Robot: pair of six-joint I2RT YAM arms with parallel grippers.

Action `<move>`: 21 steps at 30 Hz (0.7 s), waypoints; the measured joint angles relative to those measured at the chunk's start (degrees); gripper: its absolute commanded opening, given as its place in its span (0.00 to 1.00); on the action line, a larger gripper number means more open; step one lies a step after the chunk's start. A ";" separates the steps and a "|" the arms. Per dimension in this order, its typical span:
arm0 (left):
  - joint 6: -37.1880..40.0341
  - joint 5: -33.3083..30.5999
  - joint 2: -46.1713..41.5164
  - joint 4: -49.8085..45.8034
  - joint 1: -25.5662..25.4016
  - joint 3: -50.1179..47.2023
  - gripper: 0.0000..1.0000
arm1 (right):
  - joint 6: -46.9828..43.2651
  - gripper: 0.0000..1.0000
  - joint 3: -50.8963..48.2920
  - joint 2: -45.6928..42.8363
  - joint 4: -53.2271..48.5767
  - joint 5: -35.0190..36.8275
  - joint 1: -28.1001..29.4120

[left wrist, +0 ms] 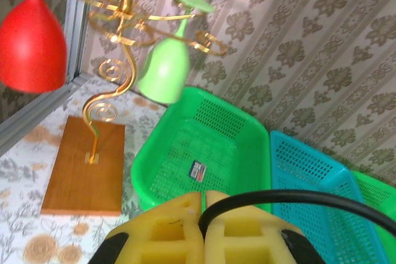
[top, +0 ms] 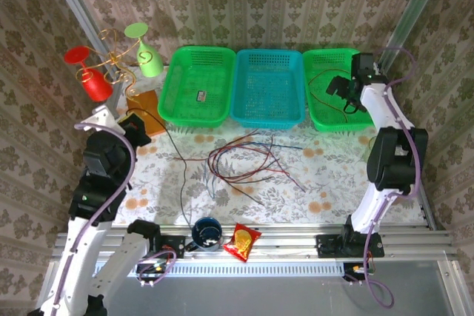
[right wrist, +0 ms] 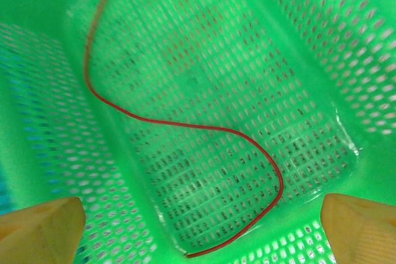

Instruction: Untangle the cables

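Note:
A loose tangle of red, black and blue cables (top: 244, 162) lies on the flowered table in front of the baskets. One black cable (top: 181, 183) runs from that side up to my left gripper (top: 134, 126), which hangs beside the wooden stand base. In the left wrist view the yellow fingers (left wrist: 167, 227) are shut on this black cable (left wrist: 322, 201), which leaves to the right. My right gripper (top: 345, 92) hovers over the right green basket (top: 339, 126). Its jaws stand wide open (right wrist: 201, 233) above a single red cable (right wrist: 185, 125) lying loose on the basket floor.
A left green basket (top: 172, 79) holds a small card (left wrist: 198, 170), and a teal basket (top: 268, 120) sits in the middle. A gold glass stand on a wooden base (left wrist: 83, 165) carries a red glass (top: 95, 83) and a green glass (top: 149, 61). A blue cup (top: 207, 232) and snack packet (top: 242, 241) sit at the near edge.

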 measured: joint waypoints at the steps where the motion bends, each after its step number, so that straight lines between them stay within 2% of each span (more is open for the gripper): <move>1: 0.90 0.24 1.81 -0.04 -0.13 2.16 0.00 | -0.24 1.00 0.00 -1.99 0.02 -0.04 0.00; 9: 7.39 5.95 19.56 -0.90 -0.15 23.91 0.00 | -1.86 1.00 -0.09 -13.92 -0.46 -0.17 2.03; 12: 9.90 7.43 24.96 -0.57 -0.17 29.38 0.00 | -2.34 1.00 -1.33 -17.40 -0.85 -0.24 3.13; 21: 16.00 10.49 38.77 -0.83 1.42 46.27 0.00 | -4.68 1.00 -1.84 -21.59 -2.60 -0.22 3.39</move>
